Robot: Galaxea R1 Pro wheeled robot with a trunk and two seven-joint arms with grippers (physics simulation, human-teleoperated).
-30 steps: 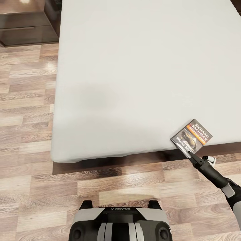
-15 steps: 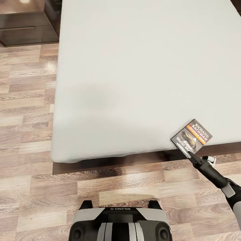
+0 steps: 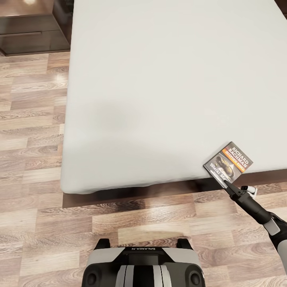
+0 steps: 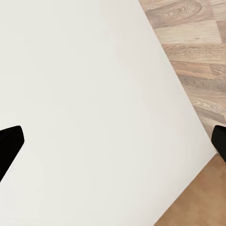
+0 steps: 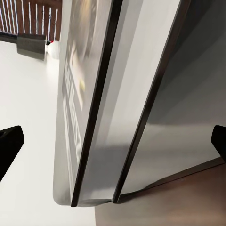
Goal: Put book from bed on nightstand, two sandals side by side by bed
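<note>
The book [image 3: 228,161] lies flat at the near right edge of the bed's pale mattress [image 3: 159,79], dark cover with orange band up, one corner over the edge. My right gripper [image 3: 228,184] reaches up from the floor side to that near corner. In the right wrist view the book [image 5: 77,108] appears edge-on between my widely spread fingertips [image 5: 9,146], so this gripper [image 5: 113,141] is open around it. My left gripper [image 4: 113,141] is open above the white mattress [image 4: 84,94], nothing between its fingers. The sandals are out of view.
A dark-brown nightstand [image 3: 28,32] stands at the far left beside the bed. The bed's dark wooden frame [image 3: 131,195] runs along the near edge above the wood-plank floor [image 3: 36,119]. My base [image 3: 143,263] sits close to the bed's foot.
</note>
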